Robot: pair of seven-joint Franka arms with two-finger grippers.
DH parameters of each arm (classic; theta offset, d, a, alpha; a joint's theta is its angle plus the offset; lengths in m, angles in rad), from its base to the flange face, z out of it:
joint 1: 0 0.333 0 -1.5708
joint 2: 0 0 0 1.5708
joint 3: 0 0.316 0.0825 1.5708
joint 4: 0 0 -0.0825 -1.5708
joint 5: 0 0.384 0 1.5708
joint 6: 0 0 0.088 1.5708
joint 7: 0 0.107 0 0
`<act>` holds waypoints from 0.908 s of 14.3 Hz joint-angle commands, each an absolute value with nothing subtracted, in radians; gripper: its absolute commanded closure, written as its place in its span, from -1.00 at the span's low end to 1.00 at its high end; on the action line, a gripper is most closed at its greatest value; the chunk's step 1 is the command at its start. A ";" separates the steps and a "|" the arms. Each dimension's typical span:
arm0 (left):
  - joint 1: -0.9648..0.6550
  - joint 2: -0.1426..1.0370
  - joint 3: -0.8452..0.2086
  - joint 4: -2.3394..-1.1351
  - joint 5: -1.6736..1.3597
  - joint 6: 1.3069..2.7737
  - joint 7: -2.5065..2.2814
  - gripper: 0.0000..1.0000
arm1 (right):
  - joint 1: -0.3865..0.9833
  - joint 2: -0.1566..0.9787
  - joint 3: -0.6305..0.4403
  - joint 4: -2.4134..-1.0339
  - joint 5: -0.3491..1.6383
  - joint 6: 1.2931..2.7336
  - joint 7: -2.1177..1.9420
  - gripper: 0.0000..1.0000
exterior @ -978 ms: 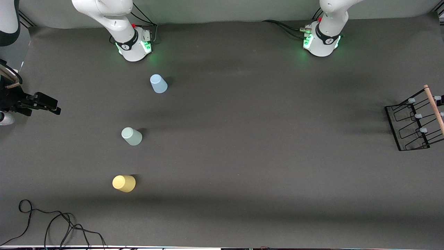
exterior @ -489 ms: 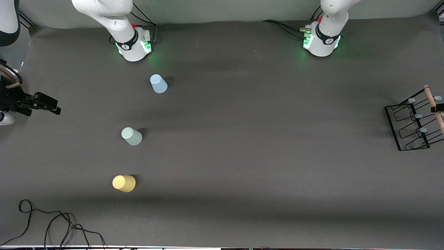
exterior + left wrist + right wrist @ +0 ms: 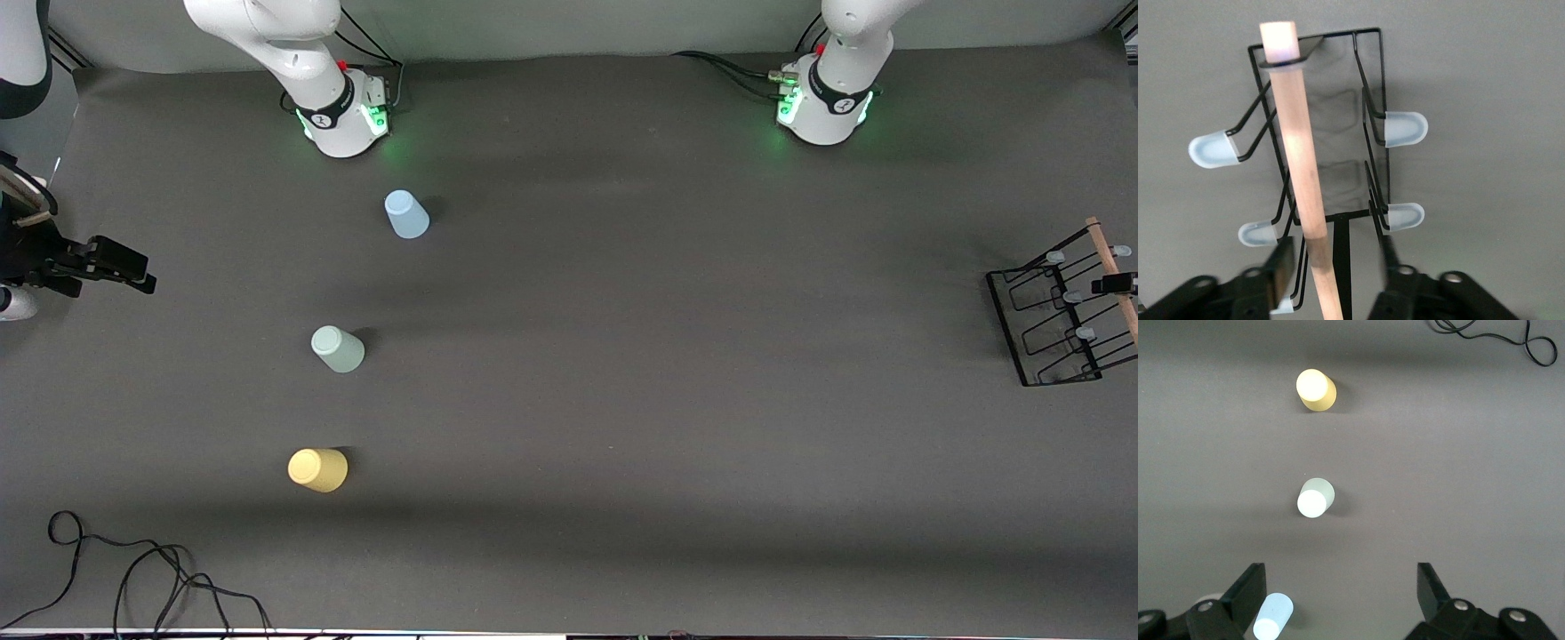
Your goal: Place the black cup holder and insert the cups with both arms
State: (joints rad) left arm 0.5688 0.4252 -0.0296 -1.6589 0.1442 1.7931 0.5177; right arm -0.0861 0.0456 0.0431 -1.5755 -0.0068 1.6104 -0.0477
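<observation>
Straddling the wooden handle (image 3: 1303, 170) of the black rack (image 3: 1058, 307), my left end effector (image 3: 1331, 263) has fingers either side, not yet touching. The rack sits at the left arm's end of the bench (image 3: 640, 400). My right end effector (image 3: 1341, 593) waits wide open above the blue cup (image 3: 406, 215), green cup (image 3: 337, 348) and yellow cup (image 3: 317, 469).

Soft, even light falls from overhead on the dark grey matte table cover (image 3: 622, 356), with no glare. Broad, faint shadow bands cross it. The small pale green plastic tumbler (image 3: 337, 348) casts a short soft shadow just beside itself, toward the left arm's end. Green glow pools around the round white arm bases (image 3: 342, 124). In my left wrist view my black left fingers (image 3: 1281, 267) are smeared with blur, and the long wooden rod (image 3: 1301, 153) bleaches pinkish-white at its tip
</observation>
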 commanded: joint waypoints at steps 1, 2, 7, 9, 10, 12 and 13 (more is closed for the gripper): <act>0.568 0.430 -0.029 -1.643 0.161 1.798 0.509 1.00 | -0.080 0.044 0.037 -1.569 -0.012 1.603 -0.057 -1.00; 0.568 0.436 -0.029 -1.643 0.161 1.799 0.509 1.00 | -0.080 0.044 0.037 -1.569 -0.012 1.603 -0.057 -1.00; 0.569 0.466 -0.028 -1.643 0.163 1.805 0.509 1.00 | -0.080 0.043 0.037 -1.569 -0.012 1.603 -0.057 -1.00; 0.569 0.465 -0.028 -1.643 0.163 1.804 0.508 1.00 | -0.080 0.044 0.037 -1.569 -0.012 1.603 -0.057 -1.00; 0.568 0.465 -0.028 -1.643 0.163 1.802 0.508 1.00 | -0.080 0.044 0.037 -1.572 -0.012 1.603 -0.057 -1.00; 0.569 0.469 -0.028 -1.643 0.163 1.804 0.508 1.00 | -0.080 0.044 0.037 -1.569 -0.012 1.603 -0.057 -1.00; 0.574 0.480 -0.028 -1.643 0.163 1.805 0.508 1.00 | -0.080 0.044 0.037 -1.572 -0.012 1.603 -0.057 -1.00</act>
